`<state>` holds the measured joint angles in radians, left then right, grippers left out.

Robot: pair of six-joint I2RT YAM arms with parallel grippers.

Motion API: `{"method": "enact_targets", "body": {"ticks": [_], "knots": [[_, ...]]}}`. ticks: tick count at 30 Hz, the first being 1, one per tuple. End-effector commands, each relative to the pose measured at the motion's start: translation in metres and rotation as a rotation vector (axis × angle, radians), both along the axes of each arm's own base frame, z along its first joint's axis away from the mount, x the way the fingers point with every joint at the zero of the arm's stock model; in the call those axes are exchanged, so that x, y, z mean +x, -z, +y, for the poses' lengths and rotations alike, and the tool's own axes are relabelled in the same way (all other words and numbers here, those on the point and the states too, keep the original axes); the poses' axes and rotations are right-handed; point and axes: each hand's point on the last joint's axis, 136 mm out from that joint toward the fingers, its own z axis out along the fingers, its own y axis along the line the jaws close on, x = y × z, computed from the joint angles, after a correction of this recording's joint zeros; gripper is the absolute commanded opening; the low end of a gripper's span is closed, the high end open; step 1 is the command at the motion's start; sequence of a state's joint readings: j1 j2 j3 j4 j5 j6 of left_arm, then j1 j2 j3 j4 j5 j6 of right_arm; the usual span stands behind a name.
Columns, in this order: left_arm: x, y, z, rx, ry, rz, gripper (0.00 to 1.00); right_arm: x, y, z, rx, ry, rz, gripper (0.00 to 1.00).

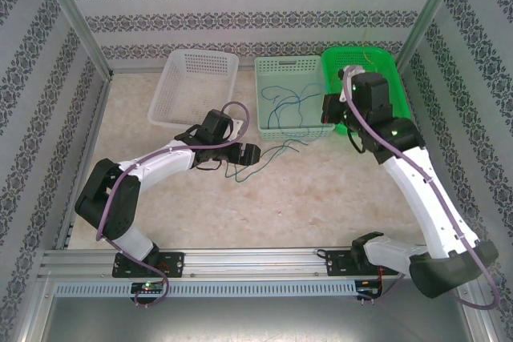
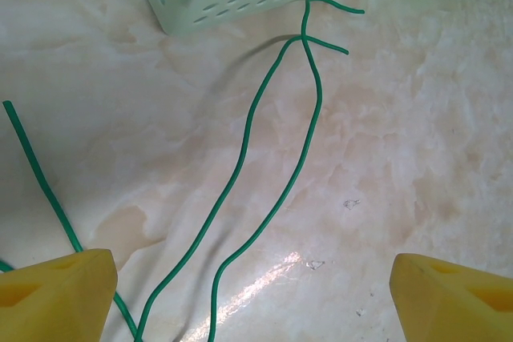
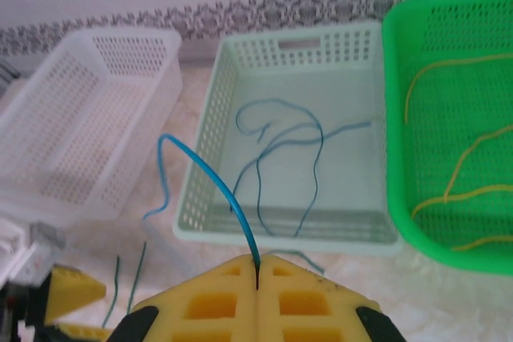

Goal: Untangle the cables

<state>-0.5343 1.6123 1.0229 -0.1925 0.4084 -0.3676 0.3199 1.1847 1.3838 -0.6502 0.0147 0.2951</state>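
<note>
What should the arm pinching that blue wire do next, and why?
Probably carry it over the pale middle basket and let go. The right gripper is shut on a blue wire whose free end hangs outside that basket, which already holds blue wires, while the green basket holds yellow ones.

Green cables [image 2: 243, 146] on table [image 2: 417, 158] — blue cables [image 3: 321, 154], yellow cables [image 3: 449, 62] seemingly apart

Bright, even light; glare patch on table [image 2: 264, 274]; right wrist view soft.
</note>
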Motion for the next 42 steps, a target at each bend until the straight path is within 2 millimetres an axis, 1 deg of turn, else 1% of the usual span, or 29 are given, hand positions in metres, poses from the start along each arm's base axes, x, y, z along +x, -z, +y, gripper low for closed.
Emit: {"method": "enact_targets", "body": {"ticks": [1, 3, 5, 7, 9, 12, 14, 17, 20, 22, 25, 28, 30, 31, 32, 34, 35, 37, 39, 42], "knots": [[0.006, -0.008, 0.006, -0.019, -0.033, -0.035, 0.89, 0.024, -0.032, 0.0, 0.013, -0.002, -0.075, 0.0], [0.005, -0.009, 0.006, -0.02, -0.034, -0.037, 0.89, 0.042, -0.039, -0.003, 0.002, 0.013, -0.083, 0.0], [0.005, -0.009, 0.006, -0.02, -0.035, -0.036, 0.89, 0.065, -0.038, -0.007, -0.003, 0.036, -0.073, 0.0], [0.004, -0.008, 0.007, -0.018, -0.038, -0.032, 0.89, 0.086, -0.033, -0.006, 0.009, 0.044, -0.054, 0.0], [0.003, -0.008, 0.008, -0.017, -0.037, -0.032, 0.89, 0.107, -0.024, -0.001, 0.028, 0.033, -0.035, 0.0], [-0.001, -0.003, 0.009, -0.005, -0.024, -0.019, 0.89, 0.139, 0.0, 0.004, 0.017, 0.037, 0.012, 0.0], [-0.004, 0.001, 0.01, 0.007, -0.012, -0.008, 0.88, 0.16, 0.023, 0.003, 0.01, 0.056, 0.06, 0.0], [-0.009, 0.006, 0.012, 0.023, -0.002, 0.007, 0.88, 0.183, 0.06, 0.002, 0.028, 0.076, 0.132, 0.0], [-0.012, 0.01, 0.013, 0.027, 0.003, 0.019, 0.88, 0.198, 0.093, 0.009, 0.044, 0.062, 0.192, 0.0], [-0.014, 0.011, 0.012, 0.025, 0.005, 0.025, 0.88, 0.203, 0.113, 0.013, 0.053, 0.056, 0.24, 0.0], [-0.013, 0.014, 0.012, 0.021, 0.002, 0.031, 0.88, 0.203, 0.141, 0.018, 0.065, 0.046, 0.317, 0.0], [-0.014, 0.016, 0.011, 0.019, 0.004, 0.041, 0.88, 0.198, 0.167, 0.018, 0.049, 0.048, 0.386, 0.01], [-0.015, 0.018, 0.01, 0.017, 0.005, 0.045, 0.88, 0.193, 0.181, 0.016, 0.032, 0.05, 0.43, 0.09], [-0.015, 0.02, 0.009, 0.017, 0.009, 0.049, 0.88, 0.19, 0.187, 0.015, 0.022, 0.05, 0.447, 0.15], [-0.015, 0.02, 0.008, 0.015, 0.014, 0.054, 0.88, 0.187, 0.193, 0.014, 0.011, 0.045, 0.467, 0.27], [-0.015, 0.021, 0.004, 0.015, 0.031, 0.063, 0.87, 0.181, 0.199, 0.014, -0.007, 0.03, 0.493, 0.57], [-0.016, 0.021, 0.002, 0.021, 0.045, 0.065, 0.87, 0.179, 0.2, 0.014, -0.013, 0.021, 0.501, 0.63], [-0.017, 0.02, -0.002, 0.035, 0.068, 0.057, 0.87, 0.175, 0.195, 0.016, -0.01, 0.001, 0.495, 0.68], [-0.019, 0.019, -0.004, 0.05, 0.075, 0.044, 0.87, 0.172, 0.18, 0.021, 0.01, -0.023, 0.453, 0.74], [-0.019, 0.021, -0.003, 0.061, 0.063, 0.038, 0.87, 0.166, 0.153, 0.032, 0.036, -0.055, 0.369, 0.85]]}}
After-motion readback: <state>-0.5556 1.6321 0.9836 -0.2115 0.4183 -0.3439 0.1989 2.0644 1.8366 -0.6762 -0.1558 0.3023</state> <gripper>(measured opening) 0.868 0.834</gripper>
